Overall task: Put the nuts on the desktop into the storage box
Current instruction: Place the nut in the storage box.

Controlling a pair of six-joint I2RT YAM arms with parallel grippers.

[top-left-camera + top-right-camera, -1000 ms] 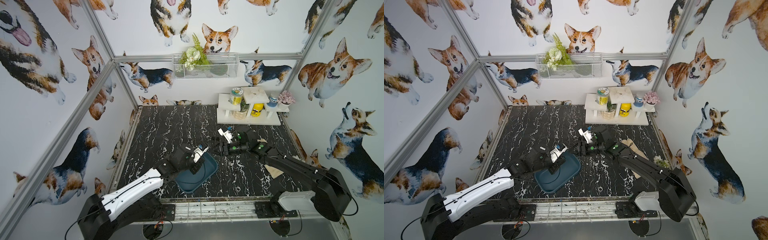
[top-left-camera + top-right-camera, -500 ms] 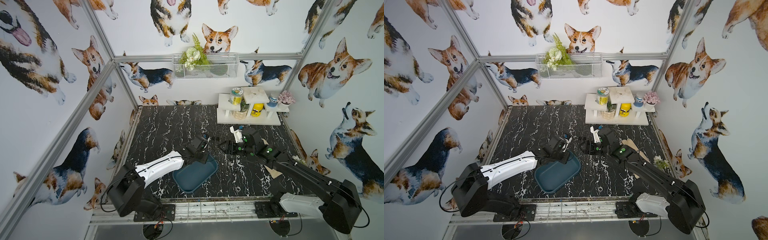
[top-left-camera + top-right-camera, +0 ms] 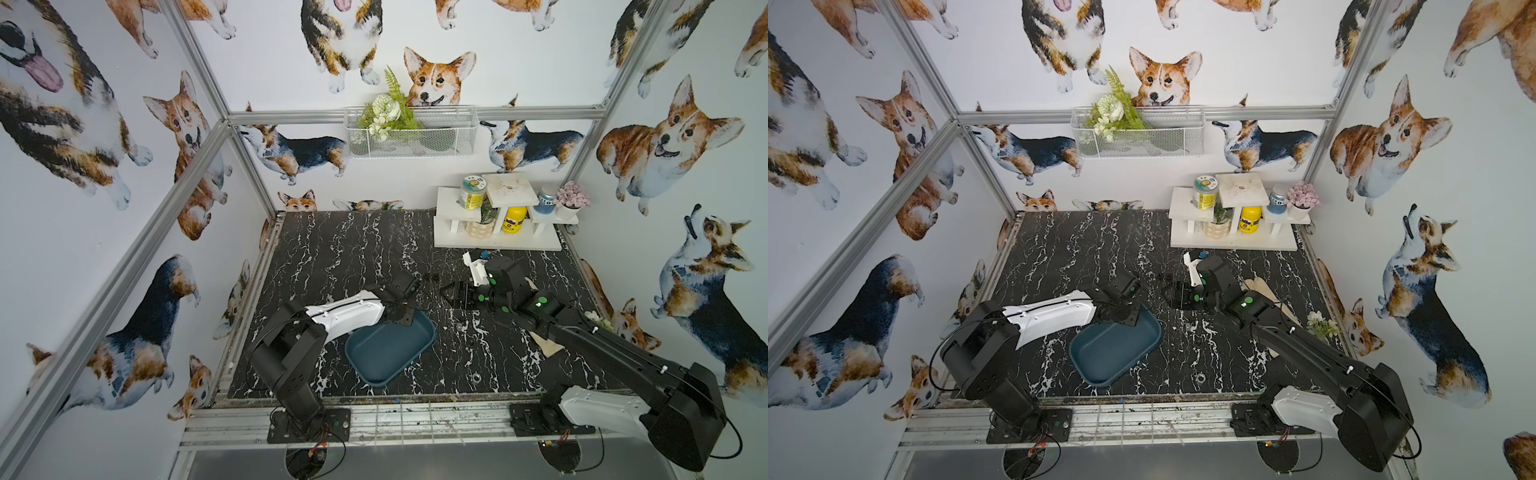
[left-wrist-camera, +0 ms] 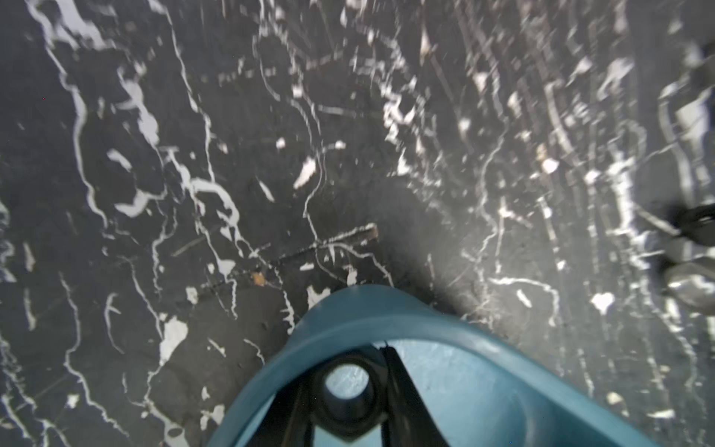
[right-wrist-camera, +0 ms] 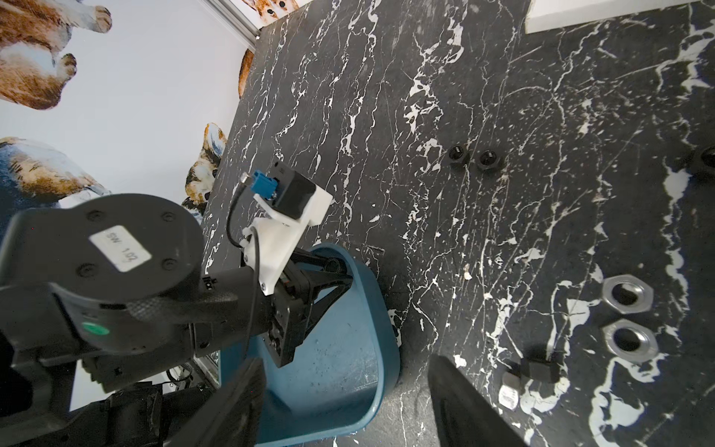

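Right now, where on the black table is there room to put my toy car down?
The black marble-look desktop is bare between the back wall and the left gripper. It is crowded around the dark teal plastic storage box, the white stepped shelf, and the small metal nuts near the right gripper.

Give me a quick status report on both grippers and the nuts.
Left gripper shut on black nut over storage box. Right gripper open, empty. Silver nuts on desktop. Nothing in the way.

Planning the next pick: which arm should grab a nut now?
Probably right. The right gripper has its jaws open, with silver nuts lying loose on the desktop nearby. The left gripper is shut, over the storage box rim.
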